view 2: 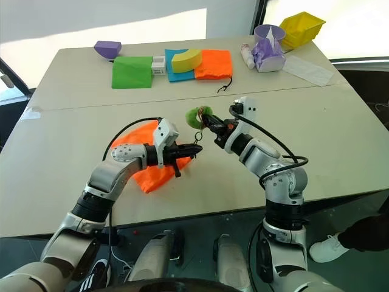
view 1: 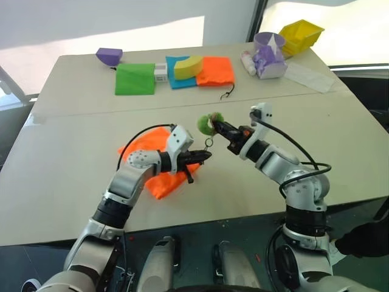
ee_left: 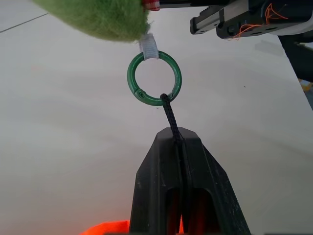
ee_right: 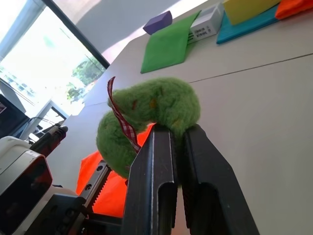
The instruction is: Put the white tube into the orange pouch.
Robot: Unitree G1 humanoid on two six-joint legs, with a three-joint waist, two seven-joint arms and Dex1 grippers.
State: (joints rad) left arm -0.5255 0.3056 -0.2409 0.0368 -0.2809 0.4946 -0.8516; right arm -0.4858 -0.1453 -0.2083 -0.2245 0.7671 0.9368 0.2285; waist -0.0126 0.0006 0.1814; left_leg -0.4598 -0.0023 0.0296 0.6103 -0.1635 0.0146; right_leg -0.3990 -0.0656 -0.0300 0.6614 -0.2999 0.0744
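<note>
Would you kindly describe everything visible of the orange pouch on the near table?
The orange pouch is bright orange fabric, lying crumpled on the near table under the left arm. Its thin black cord runs through the shut left claw to a green metal ring, which joins a fuzzy green ring by a white loop. The shut right claw pinches the fuzzy ring, lifted above the table.

Both arms silver-grey metal with rounded joint housings and black bands at elbows. White wrist blocks, black looping cables along each forearm. Left gripper (view 1: pixel 203 157) and right gripper (view 1: pixel 220 128): two black fingers each. Orange wiring near right wrist.
</note>
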